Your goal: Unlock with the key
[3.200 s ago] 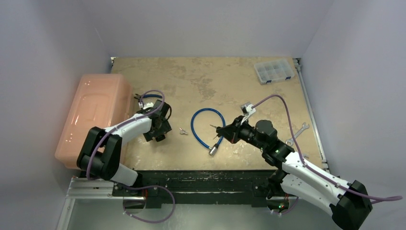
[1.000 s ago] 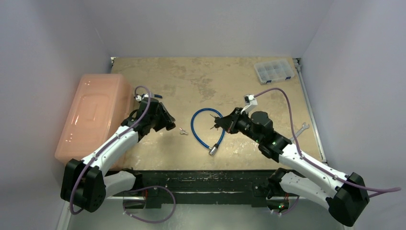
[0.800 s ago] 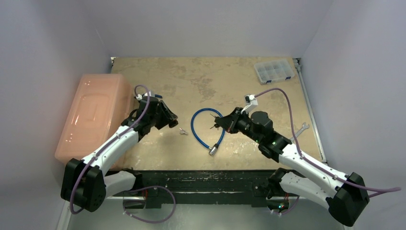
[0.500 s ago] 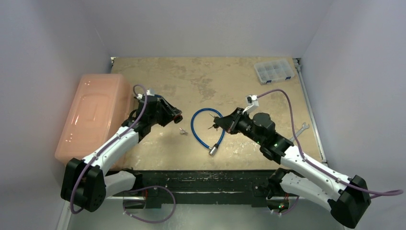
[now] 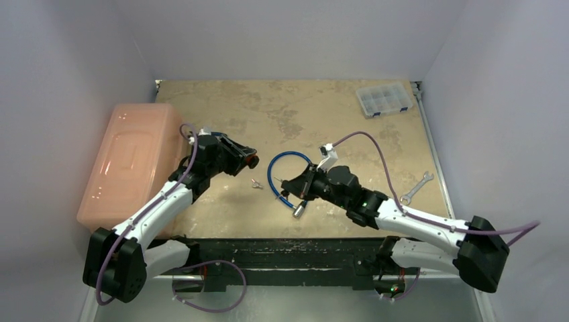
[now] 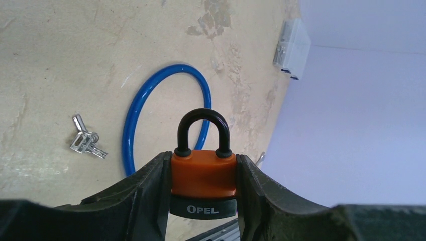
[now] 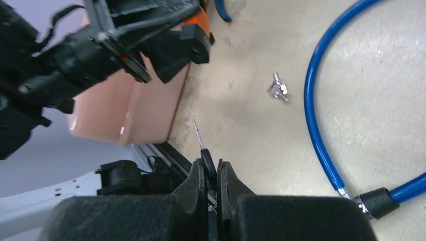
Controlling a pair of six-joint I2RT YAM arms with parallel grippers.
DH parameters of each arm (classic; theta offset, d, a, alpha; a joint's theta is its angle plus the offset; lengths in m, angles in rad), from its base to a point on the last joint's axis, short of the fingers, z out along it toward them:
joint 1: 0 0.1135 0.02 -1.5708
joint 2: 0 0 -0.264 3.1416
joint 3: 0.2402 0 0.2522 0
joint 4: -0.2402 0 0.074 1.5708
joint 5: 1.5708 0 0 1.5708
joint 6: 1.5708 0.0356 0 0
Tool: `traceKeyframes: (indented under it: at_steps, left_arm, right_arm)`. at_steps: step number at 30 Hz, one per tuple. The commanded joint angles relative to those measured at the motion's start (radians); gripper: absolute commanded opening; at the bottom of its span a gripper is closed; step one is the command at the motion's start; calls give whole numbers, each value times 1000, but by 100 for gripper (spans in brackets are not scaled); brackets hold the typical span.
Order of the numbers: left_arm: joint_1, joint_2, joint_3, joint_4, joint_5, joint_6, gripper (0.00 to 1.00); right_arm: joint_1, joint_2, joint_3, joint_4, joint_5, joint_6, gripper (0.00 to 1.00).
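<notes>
An orange padlock (image 6: 203,173) with a black shackle and a black base sits clamped between the fingers of my left gripper (image 6: 203,188), shackle pointing away from the wrist. In the top view the left gripper (image 5: 247,161) hangs above the table beside the pink bin. My right gripper (image 7: 212,170) is shut on the black head of a key (image 7: 206,161), whose thin blade (image 7: 197,131) points toward the left gripper and the padlock (image 7: 201,20). A gap remains between the key's tip and the lock. In the top view the right gripper (image 5: 290,185) hovers over the blue cable.
A blue cable lock (image 5: 271,171) lies looped between the arms, its metal end (image 5: 298,211) near the front edge. A small bunch of spare keys (image 5: 255,183) lies beside it. A pink plastic bin (image 5: 131,161) stands at left, a compartment box (image 5: 383,99) far right, a wrench (image 5: 416,186) right.
The right gripper has swung left with the key, over the blue cable toward the left arm. The left gripper has moved right and up with the padlock.
</notes>
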Motion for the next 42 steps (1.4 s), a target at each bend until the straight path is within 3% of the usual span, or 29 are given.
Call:
traceKeyframes:
  at_steps: [1,20,42]
  left_arm:
    - [-9,-22,-25,107,37,-97,0]
    - [-19,-8,-64,195,92,-153,0]
    - [-19,-58,-86,146,23,-192,0]
  right_arm:
    - [26,77,64,95,66,29,0]
    - [35,382,275,116,99,-42,0]
    - [66,456,356,43,213,-6,0]
